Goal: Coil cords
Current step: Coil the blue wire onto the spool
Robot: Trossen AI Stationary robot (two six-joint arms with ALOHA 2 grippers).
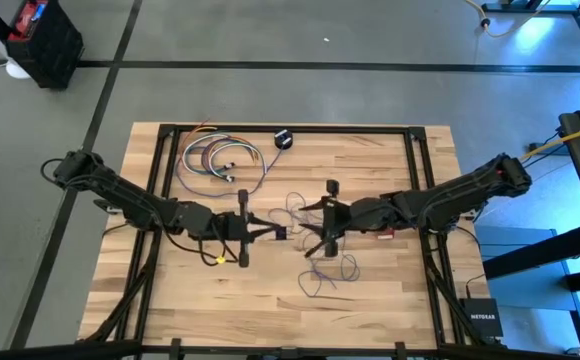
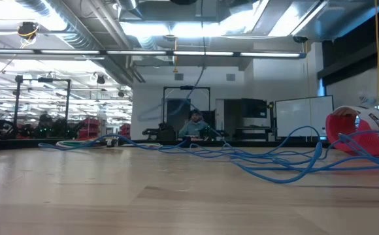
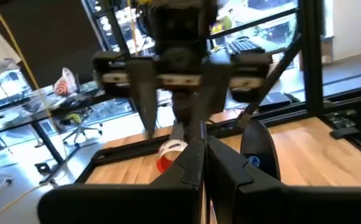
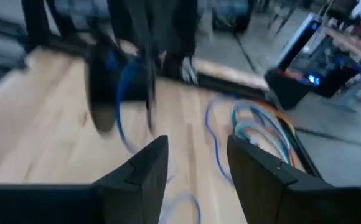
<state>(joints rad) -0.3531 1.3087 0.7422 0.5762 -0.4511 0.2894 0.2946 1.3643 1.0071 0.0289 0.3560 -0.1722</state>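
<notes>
Now, step: mid-handling, cord not yet coiled; next calls for the right gripper to take the cord's end from the left.
Near: thin bluish-purple cord (image 1: 322, 272) sprawled in loose loops on pale wood table (image 1: 390, 300), supple, tangle-prone.
Middle left: left gripper (image 1: 278, 232) pinched closed, cord apparently between fingers.
Middle right: right gripper (image 1: 318, 222) spread open, empty, facing the left.
Beside right arm: red-and-white bundle (image 1: 383, 233), short.
Far: black round puck (image 1: 283, 139); multicoloured coil (image 1: 218, 160), already wound.

The whole surface (image 1: 370, 290) was viewed from straight overhead. It was skimmed level toward the room by the low view. Each claw was faced closely by the opposite wrist camera.
</notes>
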